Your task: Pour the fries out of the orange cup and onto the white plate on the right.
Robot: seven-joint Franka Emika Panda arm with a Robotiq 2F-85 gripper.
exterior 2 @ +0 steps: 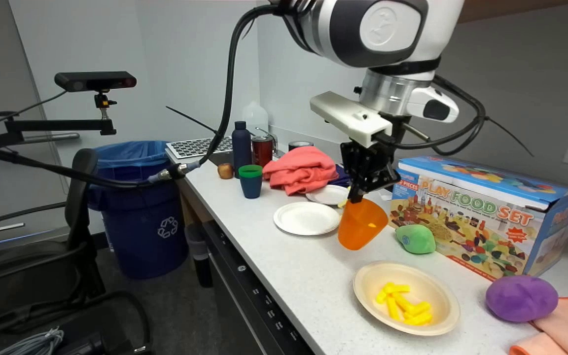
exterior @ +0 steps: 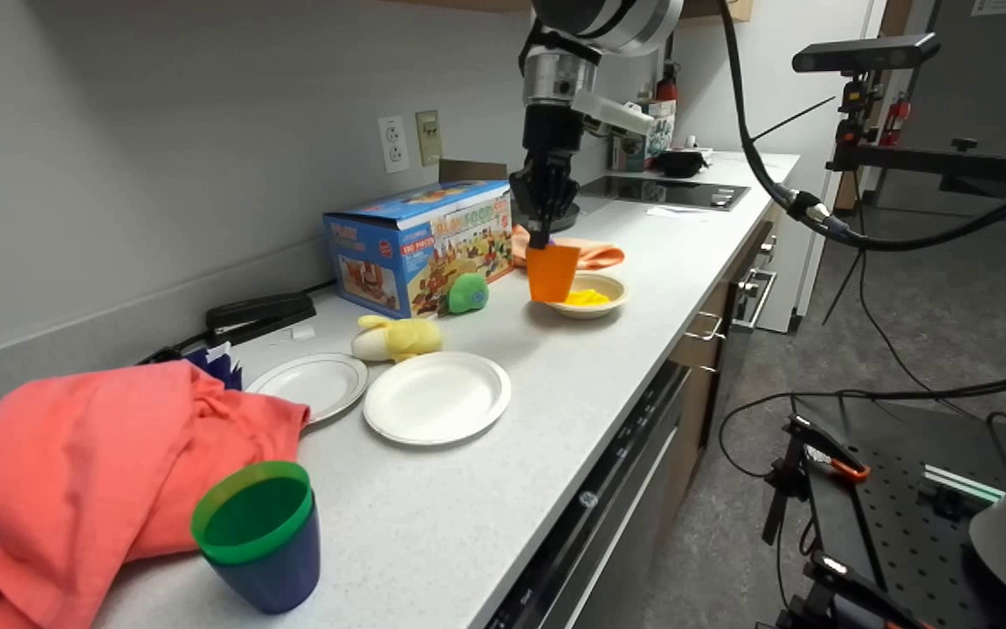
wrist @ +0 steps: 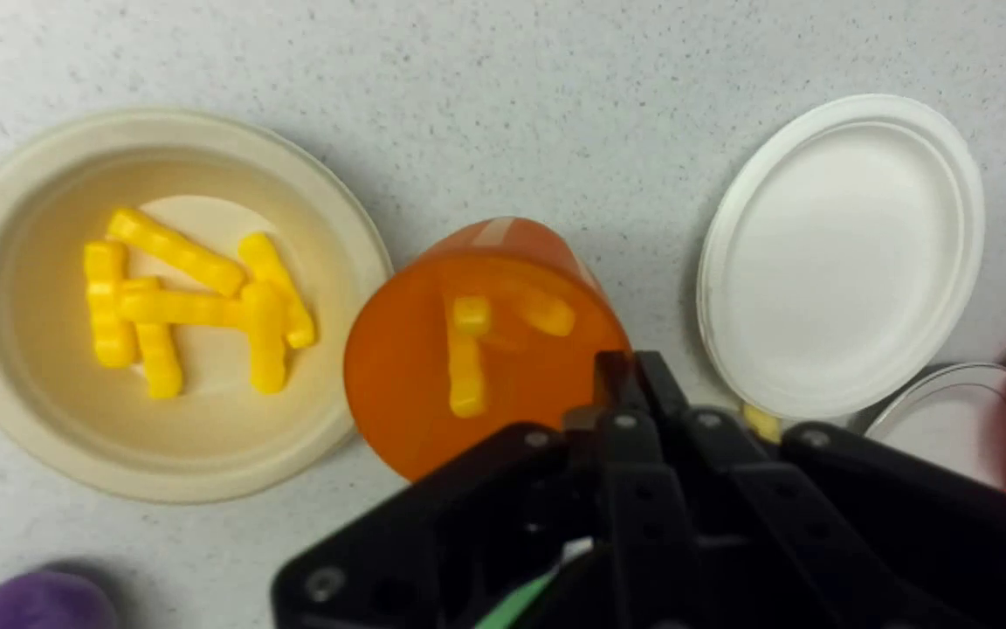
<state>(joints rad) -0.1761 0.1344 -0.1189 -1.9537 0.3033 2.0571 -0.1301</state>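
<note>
The bright-orange cup (exterior: 553,273) hangs from my gripper (exterior 2: 356,193), which is shut on its rim, above the counter. It is tilted somewhat in an exterior view (exterior 2: 361,227). In the wrist view, yellow fries (wrist: 466,376) lie inside the orange cup (wrist: 398,376), and my fingertips (wrist: 634,367) pinch its edge. The larger white plate (wrist: 848,253) is bare, off to the cup's right in the wrist view; it also shows in both exterior views (exterior: 437,397) (exterior 2: 307,218). A smaller white plate (exterior: 311,384) lies beside it, partly covered by cloth.
A beige bowl (exterior 2: 442,296) with several fries stands close beside the cup. A play food box (exterior 2: 471,212), a green toy (exterior 2: 416,238) and a purple toy (exterior 2: 521,298) lie nearby. A yellow toy (exterior: 398,338), coral cloth (exterior: 119,454) and green-and-blue cup (exterior: 267,559) are around the plates.
</note>
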